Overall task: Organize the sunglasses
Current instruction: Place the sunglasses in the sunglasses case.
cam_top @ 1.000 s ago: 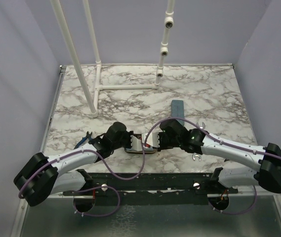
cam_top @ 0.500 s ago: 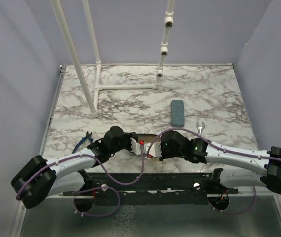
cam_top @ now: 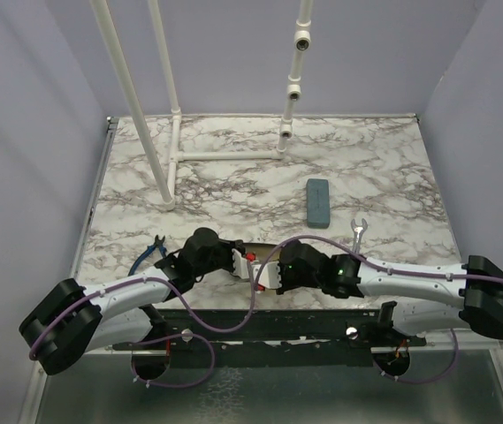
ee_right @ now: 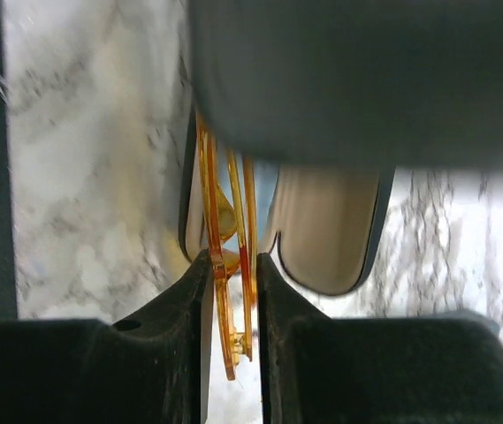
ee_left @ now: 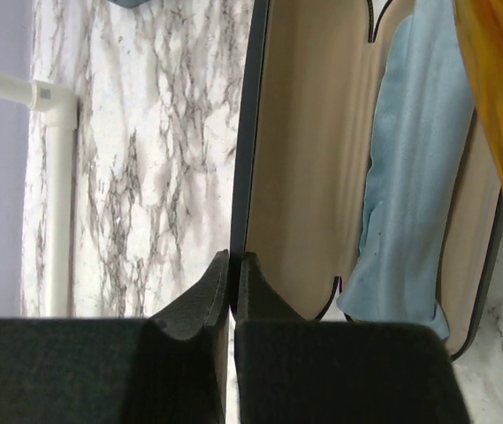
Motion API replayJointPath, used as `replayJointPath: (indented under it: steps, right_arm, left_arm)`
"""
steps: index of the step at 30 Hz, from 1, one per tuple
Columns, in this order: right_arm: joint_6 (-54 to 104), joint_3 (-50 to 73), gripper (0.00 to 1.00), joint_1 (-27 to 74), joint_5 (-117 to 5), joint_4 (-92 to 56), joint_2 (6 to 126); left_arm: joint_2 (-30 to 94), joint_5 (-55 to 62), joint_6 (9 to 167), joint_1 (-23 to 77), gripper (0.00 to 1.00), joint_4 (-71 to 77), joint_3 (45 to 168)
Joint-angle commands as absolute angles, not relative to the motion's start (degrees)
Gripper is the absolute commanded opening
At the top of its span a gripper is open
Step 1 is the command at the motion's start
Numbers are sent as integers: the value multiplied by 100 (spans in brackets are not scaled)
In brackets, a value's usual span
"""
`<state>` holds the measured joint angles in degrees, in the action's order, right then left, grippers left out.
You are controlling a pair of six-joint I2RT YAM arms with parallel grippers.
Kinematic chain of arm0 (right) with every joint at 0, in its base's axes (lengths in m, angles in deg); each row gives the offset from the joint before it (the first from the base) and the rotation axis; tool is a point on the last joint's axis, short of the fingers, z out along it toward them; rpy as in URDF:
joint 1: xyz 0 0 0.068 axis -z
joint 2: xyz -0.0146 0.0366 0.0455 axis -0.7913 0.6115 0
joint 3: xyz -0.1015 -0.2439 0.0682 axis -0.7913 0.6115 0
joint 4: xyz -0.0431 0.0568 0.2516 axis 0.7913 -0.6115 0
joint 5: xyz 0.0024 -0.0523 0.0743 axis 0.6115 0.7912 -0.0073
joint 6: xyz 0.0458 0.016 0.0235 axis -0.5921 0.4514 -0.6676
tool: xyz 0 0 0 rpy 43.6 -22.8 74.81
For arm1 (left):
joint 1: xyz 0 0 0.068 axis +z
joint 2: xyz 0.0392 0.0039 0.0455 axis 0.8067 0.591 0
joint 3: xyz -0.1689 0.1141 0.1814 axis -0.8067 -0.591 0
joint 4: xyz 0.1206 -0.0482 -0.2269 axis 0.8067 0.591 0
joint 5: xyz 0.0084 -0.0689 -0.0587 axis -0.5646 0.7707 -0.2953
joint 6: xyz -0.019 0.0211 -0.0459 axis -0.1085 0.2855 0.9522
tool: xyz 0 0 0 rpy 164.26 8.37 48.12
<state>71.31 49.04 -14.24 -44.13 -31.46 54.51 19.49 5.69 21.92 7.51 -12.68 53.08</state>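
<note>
place: we are looking into a robot lab test cell | cues: we are seeing plain lilac walls (cam_top: 21, 177) boxing a marble-look table (cam_top: 384, 168), white pipe frame (cam_top: 136, 106) standing on it

White grey-veined marble worktop (cam_top: 233, 177); translucent orange-yellow sunglasses (ee_left: 499, 88); dark-rimmed, beige-lined open case (ee_left: 304, 159); pale blue cloth (ee_left: 410, 177); blue-grey oblong case (cam_top: 318, 202).

White pipe frame (cam_top: 224, 155) blocks the far left; blue-grey case (cam_top: 318, 202) and wrench (cam_top: 357, 231) dot the right; bare marble (cam_top: 233, 187) between them.
</note>
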Motion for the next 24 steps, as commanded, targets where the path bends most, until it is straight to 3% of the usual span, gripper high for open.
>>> replayJointPath:
  steps: [1,11,24]
  right_arm:
    - [6870,4874,17,-1762,-4190,-2106,5801]
    - [6621,5279,17,-1871,-3757,-1510,5384]
    - [6321,5077,17,-2082,-3855,-1138,6253]
  left_arm:
    - [1930,872,2087,644,0,-1479,5258]
    - [1867,787,1925,643,0,-1473,5144]
    - [1817,838,1863,623,0,-1492,5078]
